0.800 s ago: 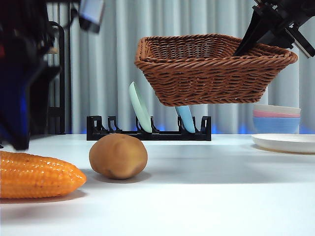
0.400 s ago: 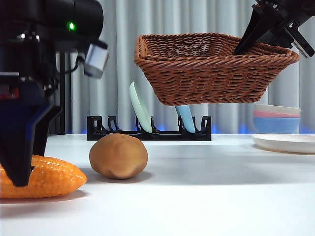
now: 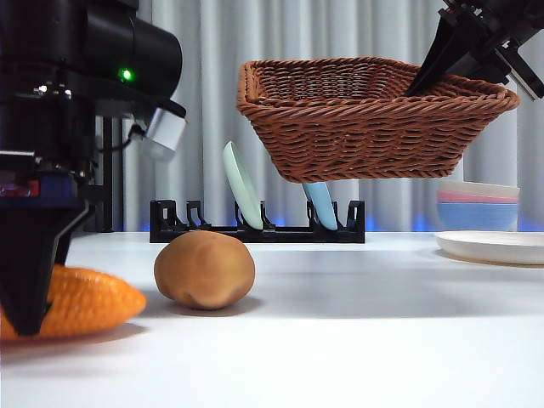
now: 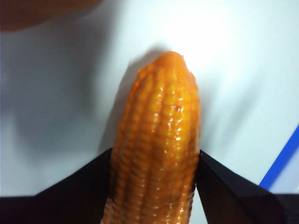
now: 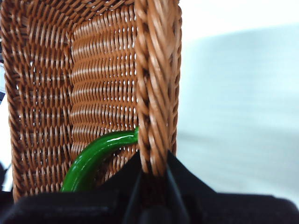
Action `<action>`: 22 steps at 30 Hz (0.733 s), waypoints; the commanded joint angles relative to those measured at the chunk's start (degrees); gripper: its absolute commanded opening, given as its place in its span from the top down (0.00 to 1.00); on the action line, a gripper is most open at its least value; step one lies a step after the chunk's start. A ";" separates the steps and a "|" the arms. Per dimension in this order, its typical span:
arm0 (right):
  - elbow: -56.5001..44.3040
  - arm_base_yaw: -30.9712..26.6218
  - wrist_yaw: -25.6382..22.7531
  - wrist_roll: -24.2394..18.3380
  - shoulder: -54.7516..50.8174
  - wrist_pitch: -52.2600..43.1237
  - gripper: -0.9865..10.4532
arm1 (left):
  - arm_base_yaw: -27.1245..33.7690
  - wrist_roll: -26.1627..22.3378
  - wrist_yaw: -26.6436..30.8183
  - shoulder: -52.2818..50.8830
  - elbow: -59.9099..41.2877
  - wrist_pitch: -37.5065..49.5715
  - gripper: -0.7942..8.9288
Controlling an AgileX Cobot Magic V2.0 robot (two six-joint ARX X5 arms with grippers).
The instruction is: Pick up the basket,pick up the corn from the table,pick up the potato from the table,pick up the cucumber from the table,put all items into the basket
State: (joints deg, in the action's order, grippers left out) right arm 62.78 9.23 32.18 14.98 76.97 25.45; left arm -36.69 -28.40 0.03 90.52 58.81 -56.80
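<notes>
The orange-yellow corn (image 4: 159, 140) lies on the white table (image 3: 357, 340) at the front left. My left gripper (image 4: 155, 157) has a jaw pressed against each side of it. In the front view that gripper (image 3: 32, 285) comes down over the corn (image 3: 93, 302), big and dark. The tan potato (image 3: 204, 269) rests just right of the corn, untouched. The brown wicker basket (image 3: 374, 119) hangs in the air at the upper right. My right gripper (image 5: 153, 173) is shut on its braided rim (image 5: 156, 93). A glossy green cucumber (image 5: 93, 161) lies inside the basket.
A black dish rack (image 3: 255, 228) with a pale green and a blue utensil stands behind the potato. Stacked bowls (image 3: 478, 204) and a white plate (image 3: 493, 246) sit at the right edge. A blue strip (image 4: 280, 161) lies beside the corn.
The left arm has come down over the corn and its jaws now press on the cob, whose tip has shifted slightly left. The basket stays aloft, hardly moved.
</notes>
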 commanded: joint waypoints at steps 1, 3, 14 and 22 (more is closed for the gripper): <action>0.44 -0.17 0.52 -0.07 0.00 -1.03 0.93 | 0.07 6.95 -0.11 -4.92 -0.33 -0.52 0.93; 0.44 -0.17 0.52 0.02 0.00 -1.01 0.93 | 0.04 11.34 -0.44 -9.46 -0.17 -0.55 0.93; 0.44 0.81 0.50 0.61 0.00 -0.79 0.93 | -0.20 38.66 -4.90 -30.99 10.49 17.05 0.93; 0.44 4.24 0.44 0.68 0.00 0.52 0.93 | -0.11 39.56 -3.34 -20.55 22.36 26.95 0.93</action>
State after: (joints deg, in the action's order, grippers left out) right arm 62.78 13.10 31.99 15.05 76.97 27.03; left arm -36.77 10.17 -3.57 66.83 80.99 -28.95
